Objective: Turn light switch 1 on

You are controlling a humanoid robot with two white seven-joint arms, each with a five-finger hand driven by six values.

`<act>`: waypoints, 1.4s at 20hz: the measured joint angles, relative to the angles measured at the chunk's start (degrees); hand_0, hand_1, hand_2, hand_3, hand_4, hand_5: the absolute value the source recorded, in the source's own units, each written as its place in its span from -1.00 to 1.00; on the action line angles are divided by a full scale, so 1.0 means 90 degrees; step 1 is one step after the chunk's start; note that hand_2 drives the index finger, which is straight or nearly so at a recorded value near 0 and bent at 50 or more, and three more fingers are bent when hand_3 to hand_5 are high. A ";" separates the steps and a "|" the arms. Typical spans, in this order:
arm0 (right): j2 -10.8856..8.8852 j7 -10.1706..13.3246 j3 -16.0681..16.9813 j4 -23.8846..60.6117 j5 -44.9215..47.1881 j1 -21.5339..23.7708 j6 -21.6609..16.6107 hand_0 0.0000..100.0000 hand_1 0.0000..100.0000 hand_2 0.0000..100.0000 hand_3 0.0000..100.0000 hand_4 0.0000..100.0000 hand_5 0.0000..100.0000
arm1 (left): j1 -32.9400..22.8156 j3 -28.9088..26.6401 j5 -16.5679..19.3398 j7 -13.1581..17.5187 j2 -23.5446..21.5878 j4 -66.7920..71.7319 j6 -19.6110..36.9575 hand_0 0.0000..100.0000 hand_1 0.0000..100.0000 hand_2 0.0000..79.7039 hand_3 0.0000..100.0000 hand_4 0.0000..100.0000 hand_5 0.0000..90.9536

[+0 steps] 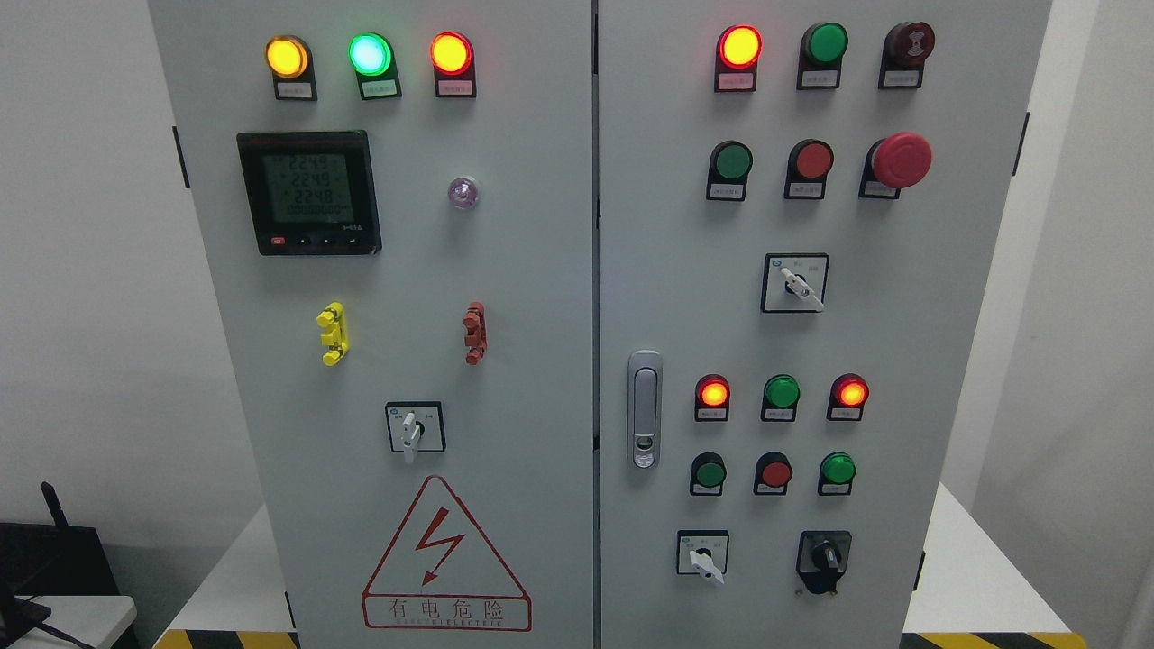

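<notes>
A grey electrical cabinet with two doors fills the head view. The left door has a white-handled rotary switch with its handle pointing down. The right door has a white-handled rotary switch pointing down-right, another low down pointing down-right, and a black rotary knob. I cannot tell which one is switch 1, as the labels are too small to read. Neither of my hands nor arms is in view.
Lit yellow, green and red lamps top the left door, above a digital meter. The right door carries several lamps and push buttons, a red emergency stop and a door handle.
</notes>
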State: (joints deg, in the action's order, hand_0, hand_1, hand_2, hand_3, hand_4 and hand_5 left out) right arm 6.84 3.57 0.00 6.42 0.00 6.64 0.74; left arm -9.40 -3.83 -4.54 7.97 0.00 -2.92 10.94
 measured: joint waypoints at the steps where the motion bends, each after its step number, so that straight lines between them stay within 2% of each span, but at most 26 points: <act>1: 0.0000 0.0000 0.0000 0.0000 0.0000 0.0000 0.0000 -0.76 -0.22 -1.00 -1.00 -1.00 -1.00 | -0.0003 -0.0011 -0.0001 0.0016 0.0000 -0.0010 -0.0001 -0.18 -1.00 -1.00 -1.00 -1.00 -1.00; 8: 0.0001 0.0000 0.0000 0.0000 0.0000 -0.0002 0.0001 -0.76 -0.22 -1.00 -1.00 -1.00 -1.00 | -0.0168 -0.0234 0.0060 -0.0312 0.0000 -0.0303 -0.0025 -0.15 -1.00 -1.00 -1.00 -1.00 -1.00; 15: 0.0000 0.0000 0.0000 0.0000 0.0000 -0.0001 0.0001 -0.76 -0.22 -1.00 -1.00 -1.00 -1.00 | -0.0567 -0.1051 0.0612 -0.0356 -0.0169 -0.1102 0.0018 -0.07 -1.00 -1.00 -1.00 -0.95 -1.00; 20: 0.0000 0.0000 0.0000 0.0000 0.0000 0.0002 0.0001 -0.76 -0.22 -1.00 -1.00 -1.00 -1.00 | -0.0797 -0.1870 0.0951 -0.0116 -0.0270 -0.1994 0.0038 -0.03 -1.00 -1.00 -1.00 -0.86 -1.00; 28: -0.0001 0.0000 0.0000 0.0000 0.0000 0.0002 0.0001 -0.76 -0.22 -1.00 -1.00 -1.00 -1.00 | -0.0985 -0.3104 0.1118 0.0365 -0.0328 -0.3916 0.0115 0.01 -1.00 -1.00 -0.90 -0.59 -1.00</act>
State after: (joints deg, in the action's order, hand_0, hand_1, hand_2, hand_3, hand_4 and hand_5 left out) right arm 6.83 3.57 0.00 6.42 0.00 6.66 0.75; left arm -18.27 -31.77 5.53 11.26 -2.95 -38.17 11.98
